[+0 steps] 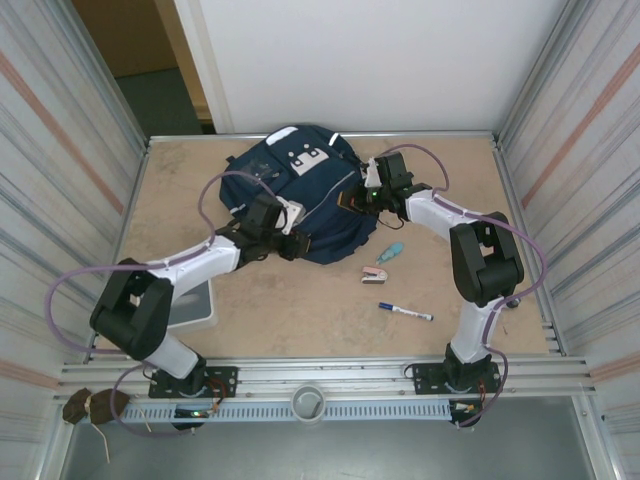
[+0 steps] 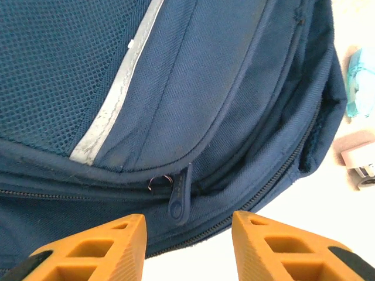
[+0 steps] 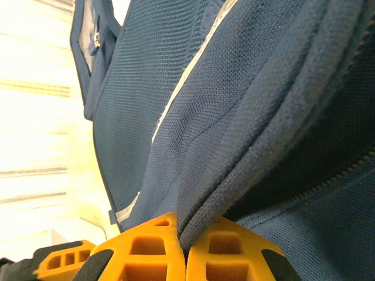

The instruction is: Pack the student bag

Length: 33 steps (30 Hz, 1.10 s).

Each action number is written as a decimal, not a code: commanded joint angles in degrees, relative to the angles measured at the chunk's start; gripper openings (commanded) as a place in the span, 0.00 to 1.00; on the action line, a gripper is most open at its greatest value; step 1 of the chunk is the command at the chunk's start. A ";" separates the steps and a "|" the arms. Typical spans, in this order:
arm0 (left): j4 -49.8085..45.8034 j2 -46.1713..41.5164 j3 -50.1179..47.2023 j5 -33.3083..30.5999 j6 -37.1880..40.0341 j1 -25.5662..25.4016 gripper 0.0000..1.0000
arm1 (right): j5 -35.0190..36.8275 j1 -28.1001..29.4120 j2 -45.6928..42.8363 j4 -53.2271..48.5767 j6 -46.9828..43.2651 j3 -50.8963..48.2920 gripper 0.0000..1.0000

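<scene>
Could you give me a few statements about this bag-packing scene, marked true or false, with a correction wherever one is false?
1. The right gripper is closed on a fold of the student bag. True.
2. The left gripper is clamped on the zipper pull. False: its jaws stand apart, and the pull hangs ungripped just ahead of the gap between them.
3. The marker lies on the table, outside the bag. True.
4. The small pink item sits inside the bag. False: it lies on the table beside the bag, near the marker.
</scene>
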 commanded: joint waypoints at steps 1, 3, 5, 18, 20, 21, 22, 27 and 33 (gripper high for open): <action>-0.93 2.01 2.83 -0.43 -1.22 -0.17 0.42 | -3.53 0.96 -2.13 2.63 1.90 2.14 0.00; -0.95 3.21 3.37 -0.77 -1.44 -0.18 0.41 | -3.78 1.24 -2.47 2.67 2.15 2.51 0.00; -0.95 4.26 3.92 -0.75 -1.57 -0.16 0.41 | -3.78 1.52 -2.61 2.49 2.03 2.77 0.00; -2.09 10.24 6.15 -3.53 -3.46 -0.03 0.37 | -5.04 2.57 -2.44 2.58 3.02 4.02 0.00; -1.34 11.06 6.07 -3.48 -3.85 0.18 0.37 | -5.06 2.50 -2.29 2.33 2.85 3.86 0.00; -1.21 11.39 6.15 -3.36 -3.88 0.26 0.37 | -4.95 2.50 -2.26 2.23 2.75 3.72 0.00; -1.07 11.67 6.24 -3.11 -3.80 0.32 0.37 | -4.90 2.37 -2.26 2.01 2.58 3.51 0.00; -0.50 10.99 5.77 -2.64 -3.44 0.88 0.22 | -3.85 1.30 -2.48 0.38 1.09 2.20 0.00; -0.77 5.46 2.55 -6.69 -1.39 3.44 0.03 | -1.72 -1.54 -3.91 -4.90 -3.27 1.01 0.00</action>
